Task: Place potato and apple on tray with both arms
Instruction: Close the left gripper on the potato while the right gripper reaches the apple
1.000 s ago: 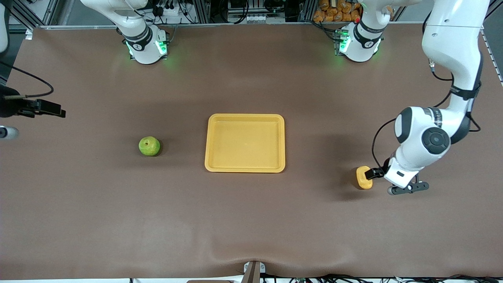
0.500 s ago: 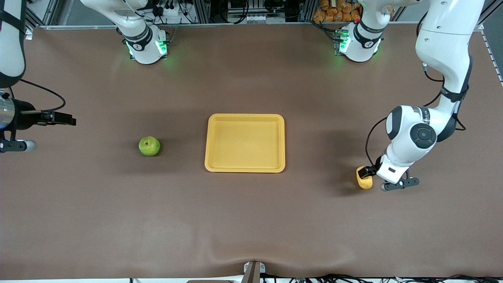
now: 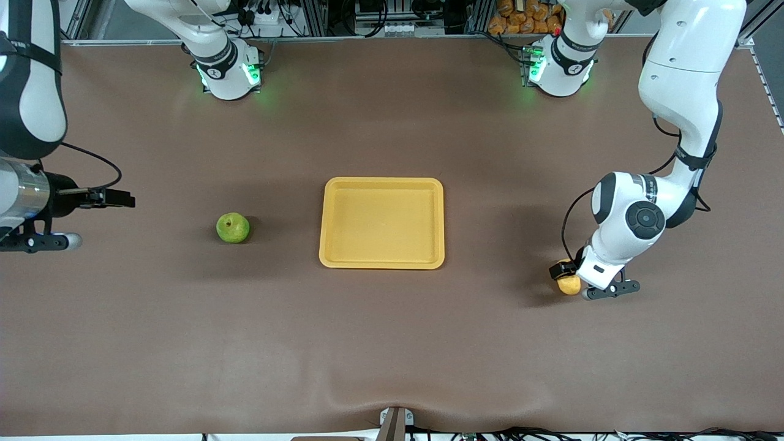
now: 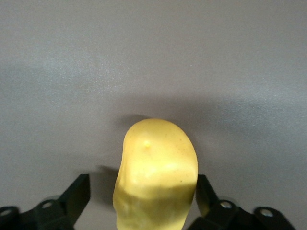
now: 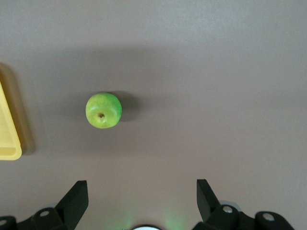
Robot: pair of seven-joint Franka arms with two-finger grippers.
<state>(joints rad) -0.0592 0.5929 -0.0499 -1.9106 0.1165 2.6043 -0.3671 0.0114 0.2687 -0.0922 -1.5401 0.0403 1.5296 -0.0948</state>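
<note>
I see the potato (image 3: pixel 569 285) lying on the brown surface (image 3: pixel 392 343) toward the left arm's end, well apart from the tray (image 3: pixel 381 223) and a little nearer the front camera than it. The left tool (image 3: pixel 566 274) is down over the potato. In the left wrist view the potato (image 4: pixel 156 177) sits between the two black fingers (image 4: pixel 76 196): one finger is against its side, the other stands off with a gap of bare surface showing, so the tool is apart and not clamped on anything.

The tray lies flat mid-surface with nothing on it. The apple (image 3: pixel 233 228) sits on the surface beside the tray, toward the right arm's end, clear of the rim.

The right tool (image 3: pixel 119 199) hangs above the surface at the right arm's end, well apart from the apple. The right wrist view looks down on the apple (image 5: pixel 103 110), stem dimple up, with a corner of the tray (image 5: pixel 8 139) at the edge. Its fingers (image 5: pixel 76 199) are spread wide, holding nothing.
</note>
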